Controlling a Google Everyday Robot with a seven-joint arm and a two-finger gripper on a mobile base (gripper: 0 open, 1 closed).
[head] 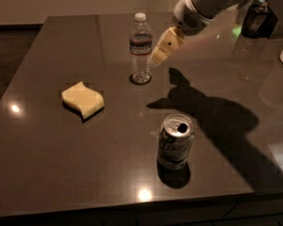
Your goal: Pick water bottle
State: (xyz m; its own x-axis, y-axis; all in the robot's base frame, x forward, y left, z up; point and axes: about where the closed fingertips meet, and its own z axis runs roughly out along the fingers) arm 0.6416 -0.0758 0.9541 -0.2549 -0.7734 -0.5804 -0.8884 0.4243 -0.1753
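Water bottle point(141, 48), clear with a white cap and a dark label band, stands upright in the upper middle of the frame on a dark, glossy tabletop point(61, 168) flecked with bright reflections. A pale wall runs along the top edge. A yellow sponge point(83, 99) lies left of centre, well apart from the bottle. An opened silver soda can point(175, 141) stands lower, right of centre. The arm's shadow falls between can and bottle. The cream pincer point(156, 59) slants down from the upper right, its tip just beside the bottle's right side. It stands fully open.
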